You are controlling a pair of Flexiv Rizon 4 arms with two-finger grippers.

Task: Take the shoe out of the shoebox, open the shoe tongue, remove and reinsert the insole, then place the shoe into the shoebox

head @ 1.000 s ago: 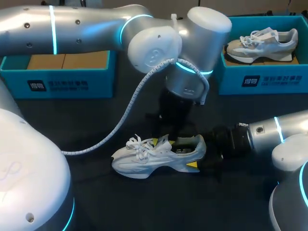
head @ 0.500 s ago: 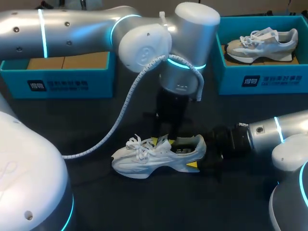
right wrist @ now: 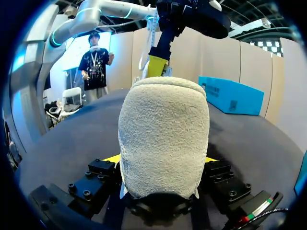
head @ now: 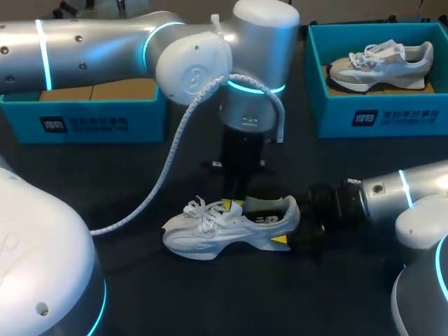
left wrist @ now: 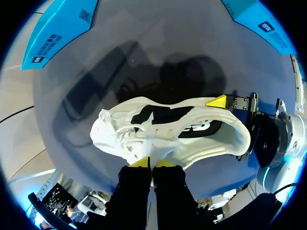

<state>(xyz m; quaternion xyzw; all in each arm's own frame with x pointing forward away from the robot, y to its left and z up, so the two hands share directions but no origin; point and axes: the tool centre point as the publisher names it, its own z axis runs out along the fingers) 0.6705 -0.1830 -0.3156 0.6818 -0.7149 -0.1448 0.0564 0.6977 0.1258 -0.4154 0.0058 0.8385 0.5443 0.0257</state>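
Shoe [head: 231, 227]: on its sole, mid-desk [head: 175, 294], near the front edge.
Right gripper [right wrist: 163, 160]: clamps the heel [right wrist: 163, 124], to steady it.
Left gripper [left wrist: 151, 163]: tips pinched on the tongue [head: 240, 206], likely to pull it open.

shoe [head: 231, 225]: mid table [head: 175, 294]; toe at 9 o'clock, heel at 3
left gripper [left wrist: 151, 164]: at shoe's 12 o'clock edge, mid-length
right gripper [right wrist: 162, 159]: at shoe's 3 o'clock, on the heel
left box [head: 84, 115]: 10 o'clock of shoe, back of table
right box [head: 378, 115]: 2 o'clock of shoe, back of table
second shoe [head: 381, 61]: in right box, toe at 9 o'clock
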